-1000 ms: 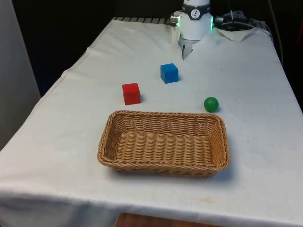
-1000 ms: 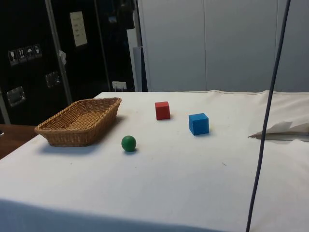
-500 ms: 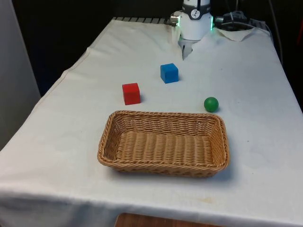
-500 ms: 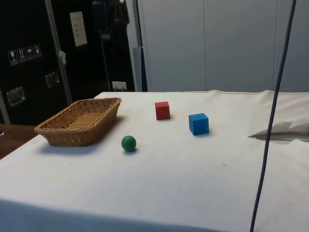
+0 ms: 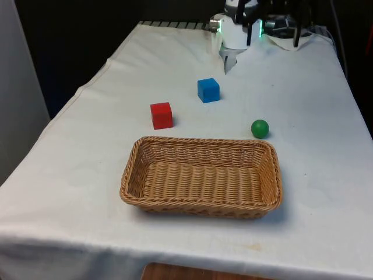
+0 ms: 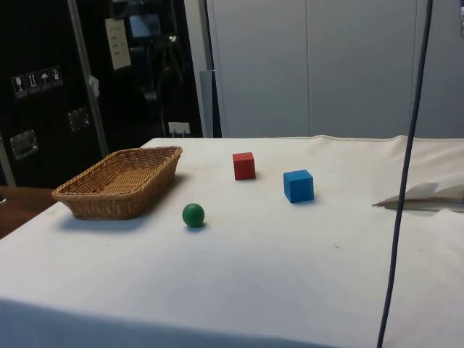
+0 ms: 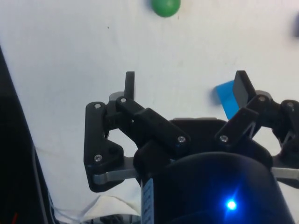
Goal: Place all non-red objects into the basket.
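Observation:
A blue cube (image 5: 208,90) (image 6: 298,185) rests on the white cloth, with a red cube (image 5: 161,115) (image 6: 244,165) close by on the front view's left. A green ball (image 5: 260,128) (image 6: 193,214) lies just beyond the far right corner of the wicker basket (image 5: 201,142) (image 6: 109,203), which holds nothing. My gripper (image 7: 186,86) hangs high over the cloth, open and holding nothing. In the wrist view the blue cube (image 7: 225,95) shows partly behind one finger and the green ball (image 7: 166,5) lies farther off.
A crumpled white sheet (image 5: 291,41) (image 6: 428,194) lies at the table's far end beside the robot base. A dark cable (image 6: 402,181) hangs down in the side view. Open cloth surrounds the cubes, ball and basket.
The arm at the far end has come lower, showing dark fingers in front of the white part. The hanging cable has swayed slightly. Cubes, ball and basket have stayed put.

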